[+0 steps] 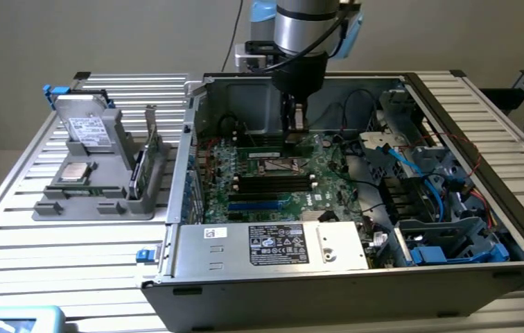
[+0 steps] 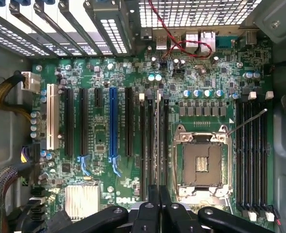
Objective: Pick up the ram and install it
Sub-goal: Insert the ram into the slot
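Your tool (image 1: 294, 126) hangs from the arm straight down into the open computer case (image 1: 336, 288), low over the motherboard (image 2: 99, 145). It is clenched. In the wrist view the ram (image 2: 159, 141) runs out from between its black fingers (image 2: 151, 199) as a thin strip seen edge-on, so you are gripping it by its broad faces.

The strip lies along the bank of four black memory slots (image 2: 143, 145) that sits between the long expansion slots and the processor socket (image 2: 201, 162). It lines up with one of the inner slots of that bank. You cannot tell from either view whether its lower edge already touches the slot or hangs just above it.

The socket is open and bare, with its metal frame around it. A second bank of black slots (image 2: 252, 155) lies on its other side. A blue expansion slot (image 2: 113, 121) and a white one (image 2: 50, 119) stand further off, and a silver heatsink (image 2: 81, 200) lies near them.

On the desk (image 1: 21, 243), at the exterior view's left of the case, you have a grey tray (image 1: 86, 207). It carries a hard drive (image 1: 86, 128) leaning upright, a square silver processor chip (image 1: 75, 171) lying flat, and a green expansion card (image 1: 154, 156) standing on edge.
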`<state>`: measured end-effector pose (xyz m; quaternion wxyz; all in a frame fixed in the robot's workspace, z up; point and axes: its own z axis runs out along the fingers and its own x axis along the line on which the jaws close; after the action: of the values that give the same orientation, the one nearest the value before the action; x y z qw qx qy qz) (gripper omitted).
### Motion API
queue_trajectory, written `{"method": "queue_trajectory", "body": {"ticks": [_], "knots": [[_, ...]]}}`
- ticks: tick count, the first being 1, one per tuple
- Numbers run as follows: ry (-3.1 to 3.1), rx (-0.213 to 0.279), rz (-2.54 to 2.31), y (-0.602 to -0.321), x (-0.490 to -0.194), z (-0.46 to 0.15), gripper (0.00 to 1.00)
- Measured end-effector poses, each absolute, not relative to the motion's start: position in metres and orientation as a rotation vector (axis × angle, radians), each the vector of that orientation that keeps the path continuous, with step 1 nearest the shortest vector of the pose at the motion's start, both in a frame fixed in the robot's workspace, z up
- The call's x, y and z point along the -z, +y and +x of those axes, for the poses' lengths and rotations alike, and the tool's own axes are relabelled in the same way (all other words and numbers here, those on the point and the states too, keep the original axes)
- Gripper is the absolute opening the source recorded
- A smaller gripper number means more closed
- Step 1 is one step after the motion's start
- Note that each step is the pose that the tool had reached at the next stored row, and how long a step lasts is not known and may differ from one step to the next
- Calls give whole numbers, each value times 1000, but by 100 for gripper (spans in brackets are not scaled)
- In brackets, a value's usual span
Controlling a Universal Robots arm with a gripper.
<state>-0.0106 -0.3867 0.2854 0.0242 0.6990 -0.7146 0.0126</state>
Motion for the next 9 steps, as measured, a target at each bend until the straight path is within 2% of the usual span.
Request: {"method": "queue_trajectory", "body": {"ticks": [9], "knots": [[-2211,-39,2163,-387,-274,-11,12]]}}
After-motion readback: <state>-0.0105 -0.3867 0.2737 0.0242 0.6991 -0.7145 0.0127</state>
